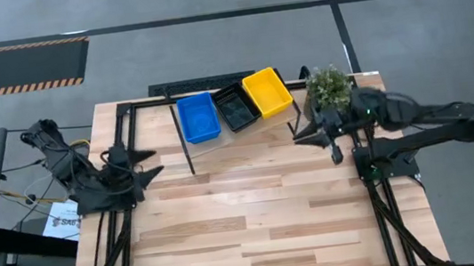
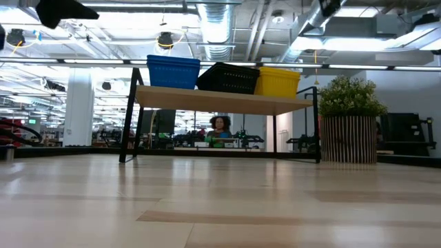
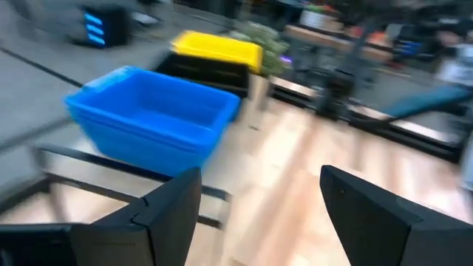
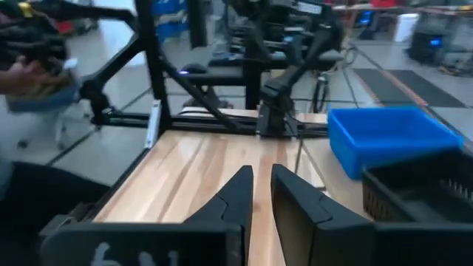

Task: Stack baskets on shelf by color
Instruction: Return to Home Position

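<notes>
A blue basket [image 1: 198, 118], a black basket [image 1: 236, 108] and a yellow basket [image 1: 267, 91] stand side by side on the light wooden shelf [image 1: 246, 137] at the table's far middle. In the low view the blue basket [image 2: 173, 71], the black basket [image 2: 229, 78] and the yellow basket [image 2: 278, 81] rest by their bottoms on the shelf board [image 2: 220, 102]. My left gripper [image 1: 153, 161] is open and empty, left of the shelf; its wrist view shows the blue basket [image 3: 155, 114] ahead. My right gripper [image 1: 302, 136] is slightly open and empty, right of the shelf.
A potted plant [image 1: 328, 87] stands at the table's far right, beside the shelf and close to my right arm. The plank tabletop [image 1: 257, 229] stretches bare toward the near edge. A person [image 2: 220, 127] shows in the room beyond the table.
</notes>
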`<action>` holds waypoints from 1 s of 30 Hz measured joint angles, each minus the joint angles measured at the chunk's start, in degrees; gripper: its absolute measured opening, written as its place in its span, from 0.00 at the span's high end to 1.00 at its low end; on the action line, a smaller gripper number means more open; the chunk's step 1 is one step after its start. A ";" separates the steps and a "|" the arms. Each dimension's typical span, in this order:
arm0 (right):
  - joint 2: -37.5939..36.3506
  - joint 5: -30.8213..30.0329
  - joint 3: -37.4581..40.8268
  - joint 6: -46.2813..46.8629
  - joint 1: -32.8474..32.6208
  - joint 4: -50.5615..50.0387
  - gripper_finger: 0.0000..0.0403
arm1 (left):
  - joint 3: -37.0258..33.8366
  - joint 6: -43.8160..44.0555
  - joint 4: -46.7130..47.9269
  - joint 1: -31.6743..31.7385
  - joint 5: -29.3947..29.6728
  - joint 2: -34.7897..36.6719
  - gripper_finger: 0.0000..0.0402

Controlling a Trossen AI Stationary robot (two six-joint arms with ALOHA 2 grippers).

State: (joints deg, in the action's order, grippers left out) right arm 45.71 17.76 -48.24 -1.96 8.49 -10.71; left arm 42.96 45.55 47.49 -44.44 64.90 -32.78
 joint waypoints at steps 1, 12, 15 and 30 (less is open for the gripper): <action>-1.28 -1.18 3.33 0.99 -0.61 2.99 0.82 | -1.30 -1.55 -2.31 -0.20 -2.07 1.37 0.34; -6.54 -10.74 23.96 8.64 -5.38 25.10 0.82 | -16.61 -25.73 -31.69 1.91 -24.61 12.66 0.34; -6.51 -12.97 26.50 8.62 -6.49 28.54 0.82 | -20.49 -28.76 -35.62 3.23 -28.19 16.06 0.34; -6.34 -16.83 38.95 7.82 -9.07 49.42 0.82 | -27.59 -33.71 -32.26 4.78 -36.77 32.33 0.34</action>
State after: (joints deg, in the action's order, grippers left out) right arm 39.37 0.93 -9.28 5.86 -0.58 38.71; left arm 15.37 11.84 15.22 -39.66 28.12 -0.45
